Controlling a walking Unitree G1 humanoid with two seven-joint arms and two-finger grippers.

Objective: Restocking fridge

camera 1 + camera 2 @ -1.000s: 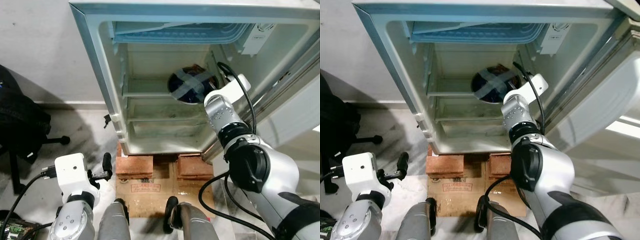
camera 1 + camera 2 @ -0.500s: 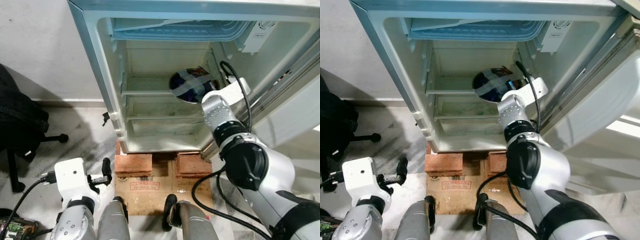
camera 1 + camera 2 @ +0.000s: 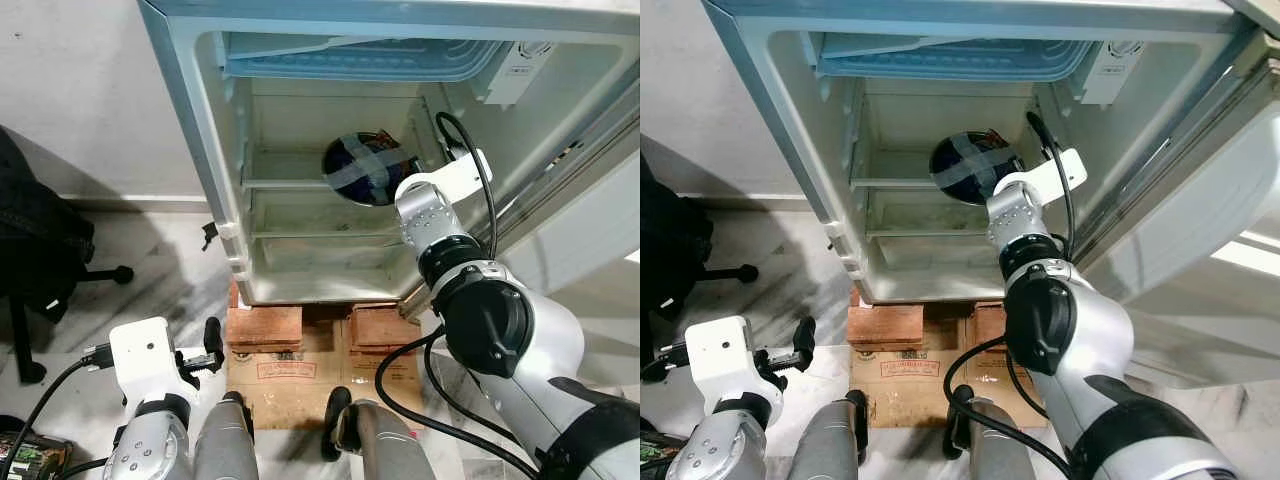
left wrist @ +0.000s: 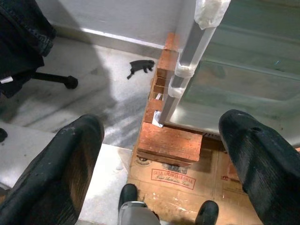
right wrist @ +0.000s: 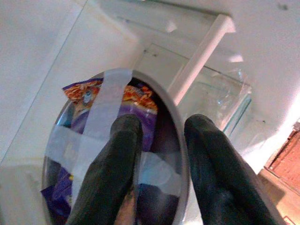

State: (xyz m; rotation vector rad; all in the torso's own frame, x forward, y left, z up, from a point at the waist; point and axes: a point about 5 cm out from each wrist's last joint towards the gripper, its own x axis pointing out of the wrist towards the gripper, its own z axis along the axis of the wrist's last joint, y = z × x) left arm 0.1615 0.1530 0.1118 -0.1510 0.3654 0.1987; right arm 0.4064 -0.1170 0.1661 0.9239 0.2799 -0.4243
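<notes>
A dark bowl [image 3: 365, 168] packed with snack packets and crossed with grey tape hangs tilted inside the open fridge [image 3: 200, 150], at the level of the glass shelf [image 3: 285, 184], right of centre. My right gripper [image 5: 163, 123] is shut on the bowl's rim [image 5: 174, 123], one finger inside and one outside. Its silver wrist [image 3: 432, 205] reaches in from the fridge's right side. My left gripper [image 4: 161, 123] hangs low by my left leg, open and holding nothing.
The fridge stands on red bricks [image 3: 265, 326] with a cardboard sheet [image 3: 290, 370] in front. Its door [image 3: 590, 215] is swung open at the right. A black chair [image 3: 40, 245] with dark clothing stands at the left. The lower shelf [image 3: 320, 260] is bare.
The right gripper has carried the bowl slightly leftward in the fridge. The left arm has hardly moved.
</notes>
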